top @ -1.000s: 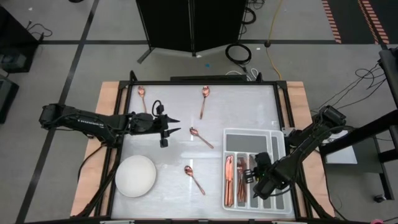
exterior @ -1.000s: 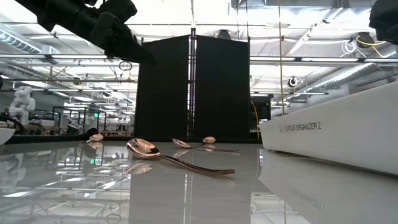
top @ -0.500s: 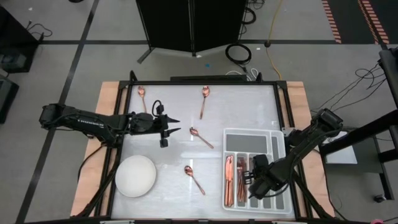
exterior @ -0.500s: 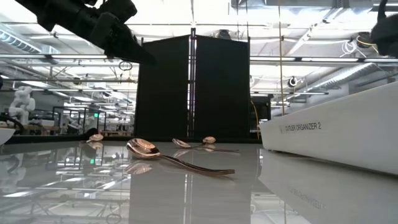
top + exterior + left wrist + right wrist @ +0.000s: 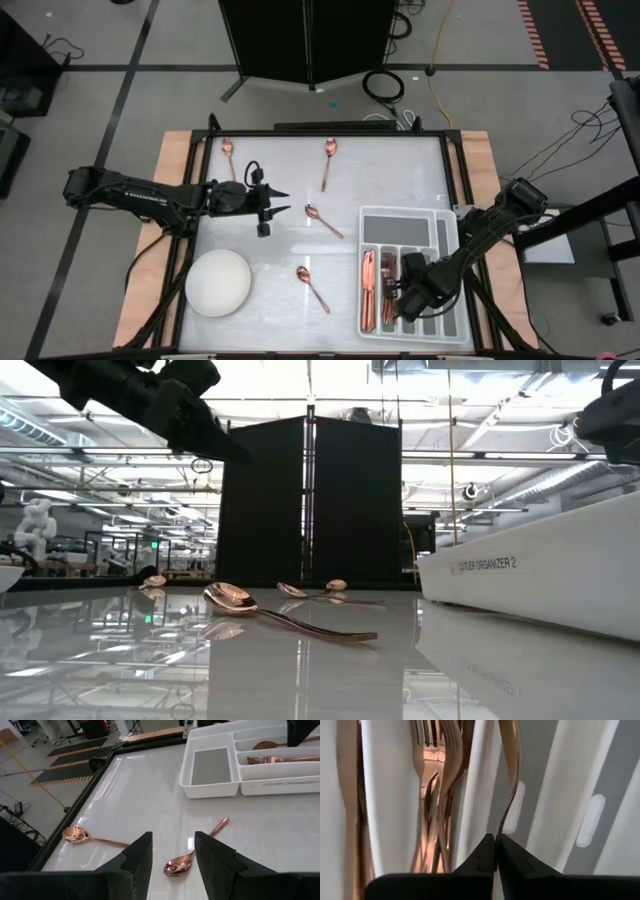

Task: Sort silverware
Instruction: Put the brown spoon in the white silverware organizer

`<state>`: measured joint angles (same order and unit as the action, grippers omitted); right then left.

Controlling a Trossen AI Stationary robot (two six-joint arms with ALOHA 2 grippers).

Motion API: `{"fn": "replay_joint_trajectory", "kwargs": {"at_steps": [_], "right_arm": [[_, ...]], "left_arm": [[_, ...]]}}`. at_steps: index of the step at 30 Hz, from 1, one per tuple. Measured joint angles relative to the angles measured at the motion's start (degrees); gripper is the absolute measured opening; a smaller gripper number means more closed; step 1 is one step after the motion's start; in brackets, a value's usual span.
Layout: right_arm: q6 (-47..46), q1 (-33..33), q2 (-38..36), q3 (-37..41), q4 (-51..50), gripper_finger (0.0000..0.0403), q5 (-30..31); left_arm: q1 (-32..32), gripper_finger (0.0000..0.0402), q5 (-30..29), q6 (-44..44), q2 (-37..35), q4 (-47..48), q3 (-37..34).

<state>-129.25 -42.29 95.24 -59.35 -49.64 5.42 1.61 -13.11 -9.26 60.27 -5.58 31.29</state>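
Currently the right gripper [image 5: 405,288] hangs over the grey divided plastic tray [image 5: 447,232] at the worktop's near right corner, its fingers [image 5: 482,854] pinched on the handle of a slim copper spoon [image 5: 511,765] held above a middle compartment, beside the compartment of copper forks [image 5: 442,780]. The step in hand appears to be depositing this piece. The next move calls for lowering it into the slot and parting the fingers without disturbing the forks. The left gripper [image 5: 172,852] waits over the left half of the worktop, fingers spread and empty. Four loose copper spoons remain: two near the far edge [image 5: 228,148] [image 5: 330,149], one near the middle [image 5: 312,212], one towards the near edge [image 5: 304,274] beside the white round bowl [image 5: 218,283].
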Motion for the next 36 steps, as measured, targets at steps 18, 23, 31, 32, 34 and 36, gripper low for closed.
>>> {"fn": "replay_joint_trajectory", "kwargs": {"at_steps": [18, 23, 31, 32, 34, 36], "right_arm": [[-0.03, 0.37, -1.02, 0.00, -0.95, 0.0138, -2.57], [2.53, 0.62, -3.95, 0.00, -1.48, 0.0145, -2.08], [8.86, 1.10, -7.65, -0.02, -2.41, 0.0142, 4.18], [9.87, 1.44, -7.85, -0.02, -2.34, 0.0142, 5.40], [12.28, 2.33, -8.15, -0.02, -1.84, 0.0142, 7.86], [15.55, 3.26, -8.48, -0.02, -1.23, 0.0142, 10.02]], "left_arm": [[0.00, 0.0148, 2.41, -0.02, 0.00, 0.02, 0.00], [0.00, 0.0148, 2.41, 0.00, 0.00, 0.02, 0.00], [0.01, 0.0148, 2.43, 0.02, 0.00, 0.15, 0.00], [0.02, 0.0148, 2.50, 0.02, 0.00, 0.36, 0.00], [0.02, 0.0148, 2.62, 0.73, 0.00, 0.88, 0.00], [0.02, 0.0148, 2.65, 3.38, -0.02, 2.07, 0.00]]}}
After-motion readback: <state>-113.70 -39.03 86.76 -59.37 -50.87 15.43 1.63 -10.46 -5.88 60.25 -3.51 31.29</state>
